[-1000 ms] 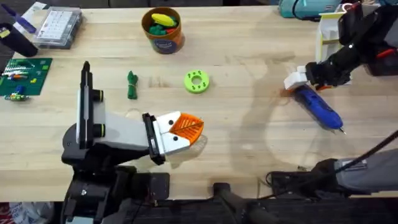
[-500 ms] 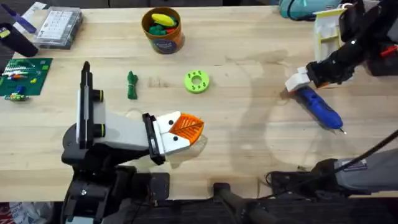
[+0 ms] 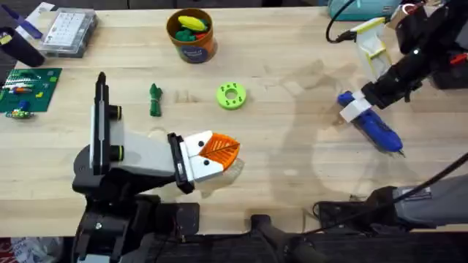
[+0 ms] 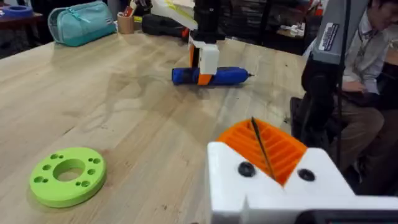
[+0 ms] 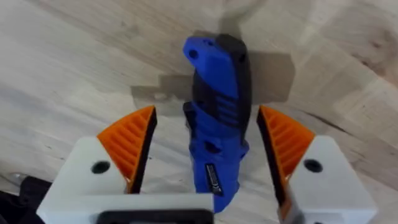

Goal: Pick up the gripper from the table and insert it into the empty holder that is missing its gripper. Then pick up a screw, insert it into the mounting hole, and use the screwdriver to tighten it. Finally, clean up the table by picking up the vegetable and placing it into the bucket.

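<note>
The right gripper (image 5: 208, 146) straddles the blue screwdriver (image 3: 373, 126) lying at the table's right side, jaws wide, pads clear of the barrel; centre it between them and lower fully, then close squarely

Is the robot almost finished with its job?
Not yet. The orange gripper looks seated in the holder. The right gripper is open around the screwdriver, which lies on the table. The vegetable lies outside the bucket. Whether a screw is in, I cannot tell.
</note>
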### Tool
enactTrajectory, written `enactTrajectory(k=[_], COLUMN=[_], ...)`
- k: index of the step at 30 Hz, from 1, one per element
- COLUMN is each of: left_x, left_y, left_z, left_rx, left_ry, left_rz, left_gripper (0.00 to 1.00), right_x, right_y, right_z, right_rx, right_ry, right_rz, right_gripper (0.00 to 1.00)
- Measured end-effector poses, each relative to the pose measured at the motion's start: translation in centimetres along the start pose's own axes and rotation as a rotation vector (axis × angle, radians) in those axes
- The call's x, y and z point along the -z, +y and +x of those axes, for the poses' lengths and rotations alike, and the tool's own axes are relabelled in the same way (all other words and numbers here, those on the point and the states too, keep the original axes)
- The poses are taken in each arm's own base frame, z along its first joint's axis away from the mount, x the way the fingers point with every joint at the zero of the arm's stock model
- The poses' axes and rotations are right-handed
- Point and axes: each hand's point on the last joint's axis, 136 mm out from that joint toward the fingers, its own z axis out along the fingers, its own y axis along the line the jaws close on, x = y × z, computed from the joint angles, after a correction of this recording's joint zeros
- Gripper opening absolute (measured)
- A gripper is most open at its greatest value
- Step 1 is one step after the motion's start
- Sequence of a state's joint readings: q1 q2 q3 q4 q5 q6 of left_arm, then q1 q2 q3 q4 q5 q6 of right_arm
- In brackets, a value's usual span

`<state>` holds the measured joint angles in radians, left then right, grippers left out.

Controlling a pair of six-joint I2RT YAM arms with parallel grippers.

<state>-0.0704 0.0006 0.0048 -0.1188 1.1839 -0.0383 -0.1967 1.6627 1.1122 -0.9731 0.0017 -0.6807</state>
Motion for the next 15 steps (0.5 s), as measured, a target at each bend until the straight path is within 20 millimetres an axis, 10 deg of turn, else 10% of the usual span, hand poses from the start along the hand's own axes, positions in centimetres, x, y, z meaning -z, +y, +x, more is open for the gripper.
enactTrajectory(k=[15], left_x=[0.0], left_y=[0.0], left_z=[0.0], left_rx=[0.000], left_ry=[0.000], left_rz=[0.000], left_gripper=[0.011], right_x=[-1.3], right_y=[-2.3], right_z=[0.6], right_rx=[-0.012], right_ry=[-0.044], right_rz=[0.037], right_gripper=[0.989])
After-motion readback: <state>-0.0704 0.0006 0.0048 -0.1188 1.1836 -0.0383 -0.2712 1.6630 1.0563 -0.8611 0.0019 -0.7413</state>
